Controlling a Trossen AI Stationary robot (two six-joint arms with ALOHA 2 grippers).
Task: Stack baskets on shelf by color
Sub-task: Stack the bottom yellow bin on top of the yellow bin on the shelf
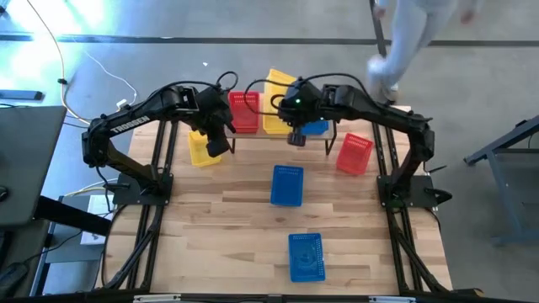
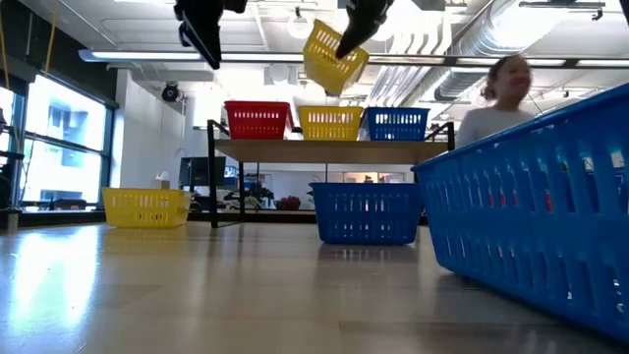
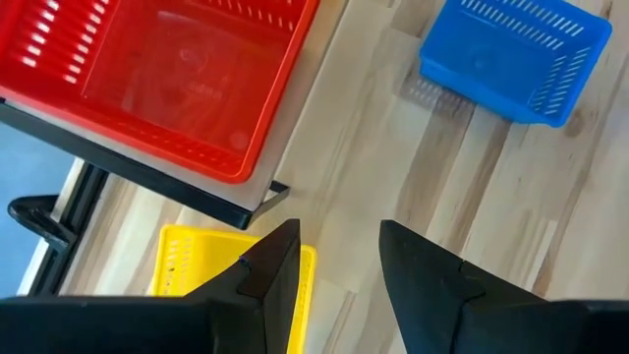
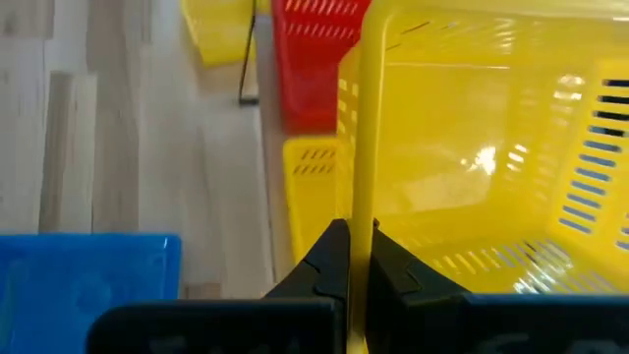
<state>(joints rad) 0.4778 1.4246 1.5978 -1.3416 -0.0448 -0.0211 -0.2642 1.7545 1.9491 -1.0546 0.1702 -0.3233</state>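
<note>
Right gripper (image 4: pixel 359 258) pinches yellow basket (image 2: pixel 334 54) rim, tilted above shelf (image 2: pixel 324 149) | left gripper (image 3: pixel 339 261) agape, empty, over table beside red basket (image 3: pixel 177 79) | person (image 2: pixel 496 98) behind

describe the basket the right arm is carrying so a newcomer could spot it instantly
Find the low light-wood plank shelf at the table's far end, with red, yellow and blue baskets on it. Above its middle, the right claw is shut on the rim of a yellow plastic mesh basket. It alone hangs tilted in the air; every other basket rests on something.
</note>
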